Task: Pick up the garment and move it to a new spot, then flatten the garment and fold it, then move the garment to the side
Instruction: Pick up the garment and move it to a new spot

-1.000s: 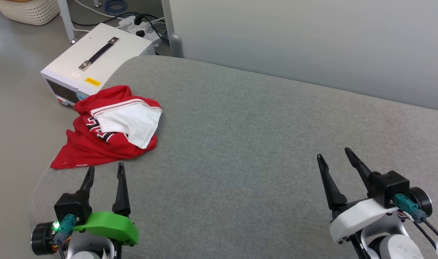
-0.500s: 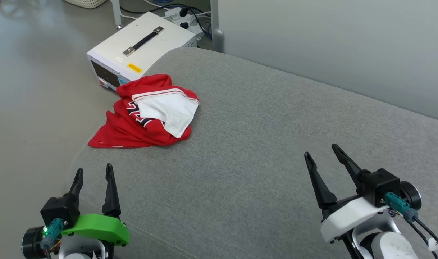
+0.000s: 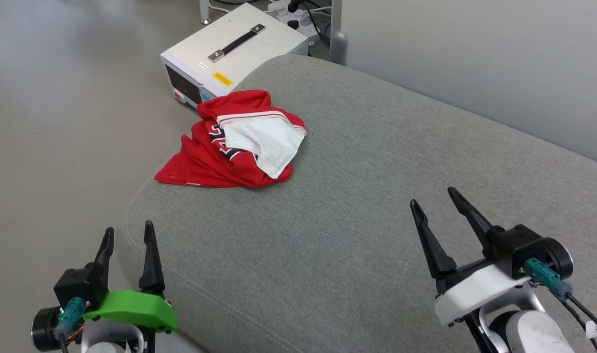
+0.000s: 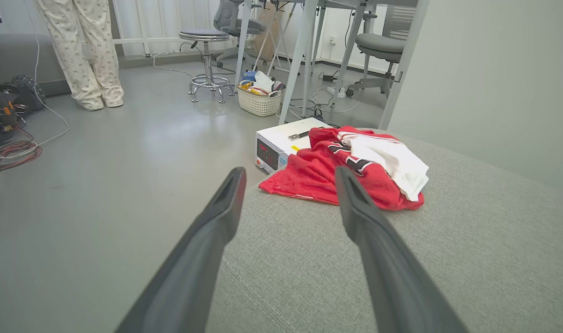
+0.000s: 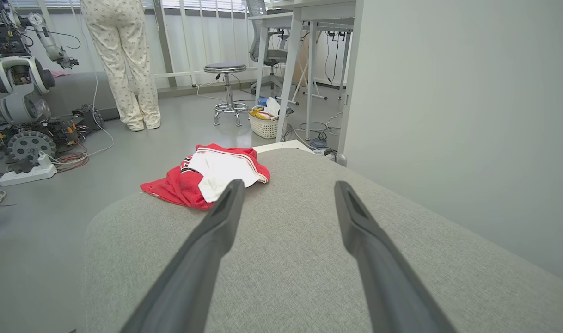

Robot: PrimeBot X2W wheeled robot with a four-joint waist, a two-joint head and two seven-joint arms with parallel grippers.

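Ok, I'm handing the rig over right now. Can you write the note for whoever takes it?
Left pincer: open, empty, at the near left edge of the grey cushion, short of the jersey.
Right pincer: open, empty, above the cushion's near right part.
Red and white jersey: crumpled in a heap at the cushion's far left edge, next to the white box on the floor.
Done: nothing; jersey not yet picked up.
Left: pick up, move, flatten, fold, set aside.
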